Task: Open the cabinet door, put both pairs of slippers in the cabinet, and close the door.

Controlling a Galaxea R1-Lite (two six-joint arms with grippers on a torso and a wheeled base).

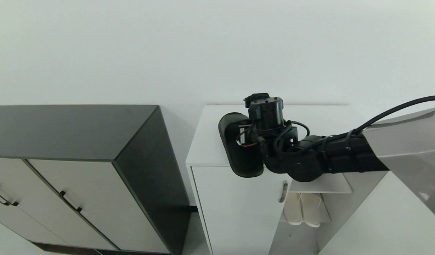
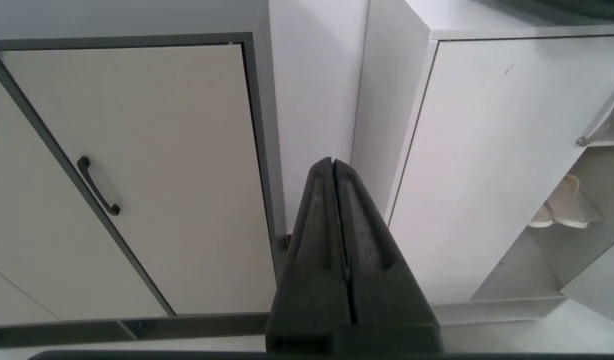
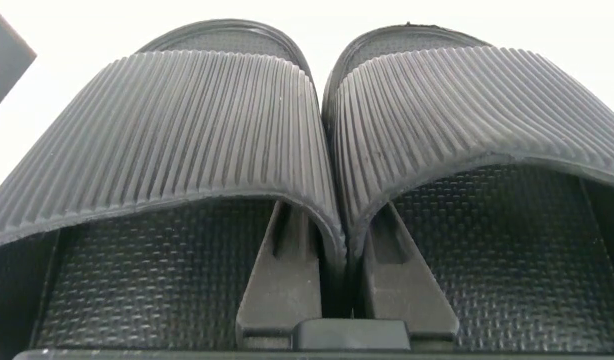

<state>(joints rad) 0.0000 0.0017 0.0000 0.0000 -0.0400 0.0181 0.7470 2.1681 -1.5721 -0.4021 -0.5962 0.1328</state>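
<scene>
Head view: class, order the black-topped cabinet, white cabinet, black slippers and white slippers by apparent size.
1. black-topped cabinet
2. white cabinet
3. black slippers, helped by nearness to the camera
4. white slippers

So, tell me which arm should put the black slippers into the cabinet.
Right. The right end effector grips the black slippers atop the white cabinet, whose open side holds the white slippers. The left end effector hangs shut and empty lower down.

Black slippers point(image 3: 227, 130): one pair, ribbed straps, side by side, adjoining strap edges pinched in right pincer point(image 3: 335, 285), at the front edge of the white cabinet point(image 1: 210, 141) top. White slippers point(image 1: 302, 209): pair, flat on inner shelf. Right door point(image 1: 377, 219) open.
</scene>
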